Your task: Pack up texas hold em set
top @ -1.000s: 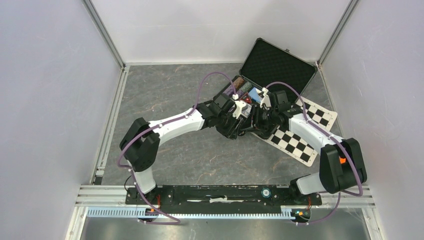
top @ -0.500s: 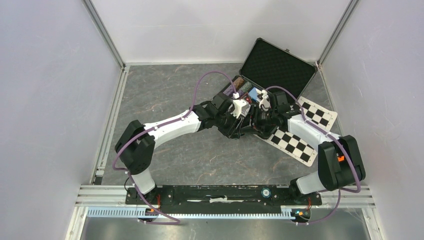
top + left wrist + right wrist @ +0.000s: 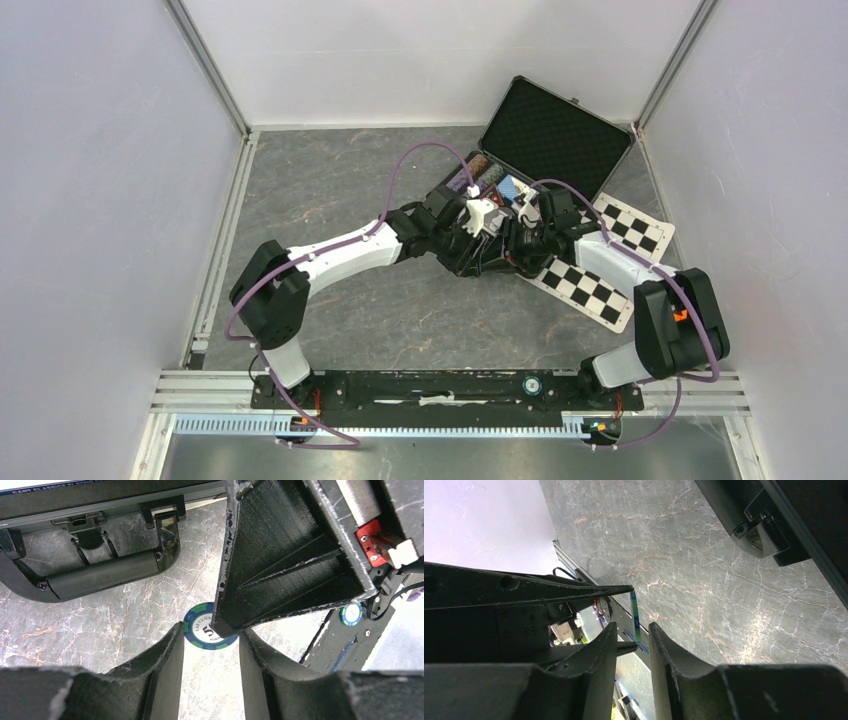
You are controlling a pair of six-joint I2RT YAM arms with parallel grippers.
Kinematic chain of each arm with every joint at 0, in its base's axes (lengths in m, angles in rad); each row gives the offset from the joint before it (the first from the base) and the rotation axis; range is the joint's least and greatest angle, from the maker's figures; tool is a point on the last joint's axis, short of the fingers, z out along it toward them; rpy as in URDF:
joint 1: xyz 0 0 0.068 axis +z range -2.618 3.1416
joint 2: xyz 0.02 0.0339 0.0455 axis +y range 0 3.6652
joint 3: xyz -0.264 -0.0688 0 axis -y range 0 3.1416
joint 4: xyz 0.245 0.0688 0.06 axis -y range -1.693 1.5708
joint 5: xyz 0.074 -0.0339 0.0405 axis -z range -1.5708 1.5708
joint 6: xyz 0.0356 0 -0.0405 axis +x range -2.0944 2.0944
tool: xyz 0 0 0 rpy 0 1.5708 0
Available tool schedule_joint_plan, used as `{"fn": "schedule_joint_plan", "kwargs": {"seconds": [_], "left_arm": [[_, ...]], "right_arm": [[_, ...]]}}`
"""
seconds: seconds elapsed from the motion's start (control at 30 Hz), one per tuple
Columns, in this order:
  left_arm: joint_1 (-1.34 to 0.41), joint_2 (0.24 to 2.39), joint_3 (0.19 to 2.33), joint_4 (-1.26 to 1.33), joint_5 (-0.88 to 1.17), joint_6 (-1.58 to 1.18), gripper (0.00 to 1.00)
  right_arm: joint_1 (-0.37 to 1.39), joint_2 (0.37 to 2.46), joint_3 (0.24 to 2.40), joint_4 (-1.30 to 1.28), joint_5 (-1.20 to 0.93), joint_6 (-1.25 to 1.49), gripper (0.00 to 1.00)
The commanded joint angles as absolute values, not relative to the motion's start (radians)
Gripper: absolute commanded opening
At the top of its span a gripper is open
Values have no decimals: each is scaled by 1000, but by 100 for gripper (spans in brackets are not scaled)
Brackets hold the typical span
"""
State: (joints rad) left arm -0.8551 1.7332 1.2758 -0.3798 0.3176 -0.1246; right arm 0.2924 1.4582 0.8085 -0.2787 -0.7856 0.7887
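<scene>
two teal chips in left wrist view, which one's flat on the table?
Neither. The larger teal chip is held up between the left gripper fingers. The smaller one at right is off the table, beside the right arm.

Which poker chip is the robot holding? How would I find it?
Find the open black hard case at the back of the grey marble-patterned table; its carry handle faces the arms. Above the bare table just in front of that handle, where both grippers meet, the left gripper holds a round teal-and-blue poker chip. It's the one held outside the case, not packed inside.

Both arms reaching forward, left end effector (image 3: pixel 211 645) and right end effector (image 3: pixel 633 639) meeting (fingers parted)
</scene>
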Motion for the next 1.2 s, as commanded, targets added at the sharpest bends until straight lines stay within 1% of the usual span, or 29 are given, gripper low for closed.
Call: {"fn": "schedule_joint_plan", "kwargs": {"seconds": [0.0,0.07,0.13,0.23,0.27,0.3,0.33,0.37,0.4,0.43,0.47,0.5,0.57,0.7,0.8,0.87,1.07,1.17], "left_arm": [[-853,1675,1291,-321,339,-84,42],[-853,1670,1290,-317,344,-84,42],[-853,1666,1286,-305,353,-86,42],[-853,1666,1283,-299,361,-94,43],[-853,1667,1281,-299,361,-96,45],[-853,1668,1280,-299,356,-100,50],[-853,1669,1279,-301,347,-103,58],[-853,1665,1274,-303,329,-110,70],[-853,1659,1269,-304,299,-119,76],[-851,1651,1260,-300,277,-130,80],[-847,1641,1248,-294,257,-144,82],[-840,1631,1234,-287,250,-161,83],[-816,1613,1205,-260,275,-211,84],[-748,1586,1143,-218,331,-313,83],[-709,1562,1129,-236,323,-351,83],[-694,1553,1144,-299,233,-372,84],[-634,1555,1193,-382,165,-395,85],[-617,1557,1216,-436,76,-421,86]], "right_arm": [[290,1470,805,-274,-810,778,33],[290,1472,805,-267,-813,782,30],[291,1474,805,-263,-813,784,24],[290,1472,814,-261,-810,778,4],[290,1468,818,-262,-804,778,0],[290,1466,825,-262,-800,771,0],[290,1464,838,-268,-794,760,0],[289,1466,858,-286,-781,735,0],[285,1471,882,-322,-764,693,0],[282,1482,922,-381,-735,633,0],[281,1492,967,-445,-683,548,0],[282,1505,1030,-525,-624,469,0],[282,1508,1114,-605,-509,330,0],[285,1471,1157,-623,-347,175,0],[292,1474,1155,-632,-294,102,0],[307,1475,1142,-618,-257,72,0],[330,1508,1130,-575,-213,16,0],[346,1532,1140,-580,-169,-26,0]]}}
